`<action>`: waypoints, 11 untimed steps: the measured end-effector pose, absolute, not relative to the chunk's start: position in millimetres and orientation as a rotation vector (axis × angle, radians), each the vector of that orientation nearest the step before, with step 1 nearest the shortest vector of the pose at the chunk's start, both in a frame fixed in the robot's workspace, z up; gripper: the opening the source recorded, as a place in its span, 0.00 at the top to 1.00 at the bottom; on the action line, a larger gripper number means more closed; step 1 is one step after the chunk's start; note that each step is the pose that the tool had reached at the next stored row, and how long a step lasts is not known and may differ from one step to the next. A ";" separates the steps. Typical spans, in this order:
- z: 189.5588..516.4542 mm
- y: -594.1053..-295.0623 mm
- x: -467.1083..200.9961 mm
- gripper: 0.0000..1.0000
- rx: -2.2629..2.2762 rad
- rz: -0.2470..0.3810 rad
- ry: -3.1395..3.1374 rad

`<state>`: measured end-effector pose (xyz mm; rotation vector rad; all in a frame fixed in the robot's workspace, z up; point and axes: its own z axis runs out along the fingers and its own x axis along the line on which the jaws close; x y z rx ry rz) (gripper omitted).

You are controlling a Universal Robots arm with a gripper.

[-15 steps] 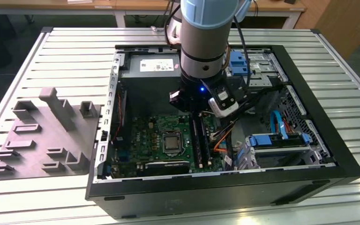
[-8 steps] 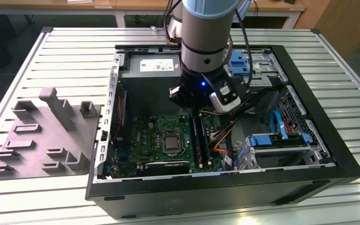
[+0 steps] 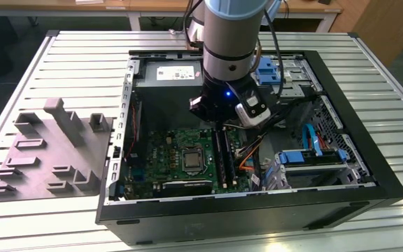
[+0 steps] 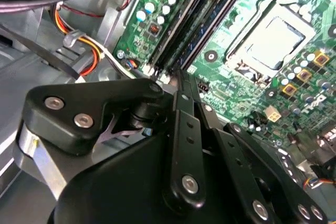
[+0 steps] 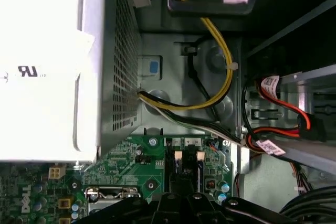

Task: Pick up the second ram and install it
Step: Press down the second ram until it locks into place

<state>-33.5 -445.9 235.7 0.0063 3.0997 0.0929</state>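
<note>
While over motherboard (image 3: 180,157), fingers (image 4: 181,85) (closed).

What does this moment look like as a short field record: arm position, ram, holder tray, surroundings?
arm: reaching down into the open computer case
gripper: low over the memory slots of the green motherboard
second ram: cannot be told apart from the slot rails
grey holder tray: on the slatted table, at the exterior view's left of the case; no ram seen in it
processor socket: beside the slots

Even overhead light in the exterior view; the power supply (image 5: 42,66) glares white in the first wrist view; the gripper linkage (image 4: 157,171) blurs close-up.
</note>
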 end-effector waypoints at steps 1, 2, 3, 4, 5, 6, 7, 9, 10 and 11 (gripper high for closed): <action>235.7 -448.8 -33.5 0.90 0.006 0.093 3.100; 235.8 -452.2 -33.5 0.90 0.006 0.093 3.100; 235.7 -455.5 -33.5 0.90 0.006 0.093 3.100; 235.7 -459.0 -33.4 0.90 0.006 0.093 3.100; 235.7 -462.3 -33.4 0.90 0.006 0.093 3.100; 235.8 -465.8 -33.4 0.90 0.006 0.093 3.100; 235.8 -469.1 -33.5 0.90 0.006 0.093 3.100; 235.7 -475.6 -33.5 0.90 0.006 0.093 3.100; 235.8 -478.8 -33.4 0.90 0.006 0.093 3.101; 235.8 -481.8 -33.4 0.90 0.006 0.093 3.101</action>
